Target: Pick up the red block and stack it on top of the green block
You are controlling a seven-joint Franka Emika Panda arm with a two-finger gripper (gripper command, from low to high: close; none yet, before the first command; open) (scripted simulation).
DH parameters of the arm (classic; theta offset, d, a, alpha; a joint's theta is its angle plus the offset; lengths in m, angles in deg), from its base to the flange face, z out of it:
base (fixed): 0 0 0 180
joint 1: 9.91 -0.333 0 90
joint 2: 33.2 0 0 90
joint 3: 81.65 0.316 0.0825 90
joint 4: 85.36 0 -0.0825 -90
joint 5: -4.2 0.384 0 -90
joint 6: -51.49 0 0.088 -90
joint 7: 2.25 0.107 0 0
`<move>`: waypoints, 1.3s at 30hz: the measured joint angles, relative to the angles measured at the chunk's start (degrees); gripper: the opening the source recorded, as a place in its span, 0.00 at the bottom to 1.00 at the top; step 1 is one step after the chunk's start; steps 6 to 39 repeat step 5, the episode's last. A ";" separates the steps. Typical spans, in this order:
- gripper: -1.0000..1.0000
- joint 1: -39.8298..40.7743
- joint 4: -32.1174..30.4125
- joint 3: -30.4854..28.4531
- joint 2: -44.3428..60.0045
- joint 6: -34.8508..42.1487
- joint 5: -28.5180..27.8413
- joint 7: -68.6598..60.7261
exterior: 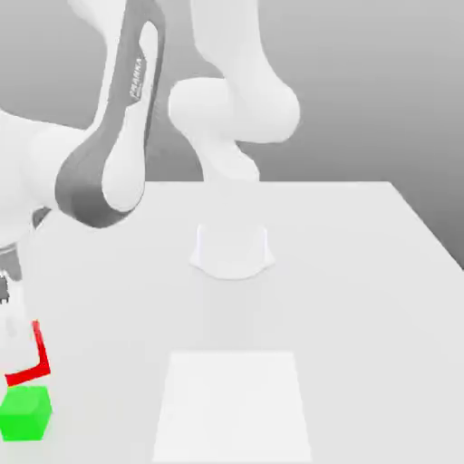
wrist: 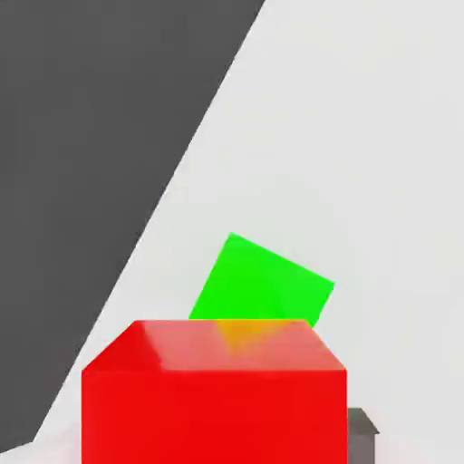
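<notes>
Grey backdrop is seen behind a pale white table (exterior: pixel 362 272) in the exterior view, and a lighter rectangular patch (exterior: pixel 231 403) is marked on the tabletop toward its near edge. The word "FRANKA" is printed in small letters along the grey-and-white link of the arm (exterior: pixel 122 118); the rest of the lettering cannot be read. The arm is bent down toward the near corner of the table at the exterior view's left.

At that corner the green block (exterior: pixel 25 414) is set flat on the table, close to the edge. The red block (exterior: pixel 34 355) is seen just above it, covered by the gripper so that little more than two of its edges are shown; it appears to be raised off the green one rather than resting on it, though the gap cannot be judged well from this angle.

In the hand view the red block (wrist: pixel 213 399) is found directly beneath the camera, between the jaws, with the green block (wrist: pixel 263 283) beyond and below it, turned at an angle to it. A dark finger (wrist: pixel 362 433) is seen pressed against one side of the red block. The gripper (exterior: pixel 11 299) is closed on the red block, which is held clear of the table.
</notes>
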 joint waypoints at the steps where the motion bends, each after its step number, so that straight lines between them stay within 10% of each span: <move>1: 0.00 0.40 0.22 0.40 2.03 -1.78 0.64 -0.41; 2: 1.00 0.66 0.36 0.69 3.49 -3.08 1.11 -0.73; 39: 1.00 0.66 0.36 0.69 3.49 -3.08 1.11 -0.73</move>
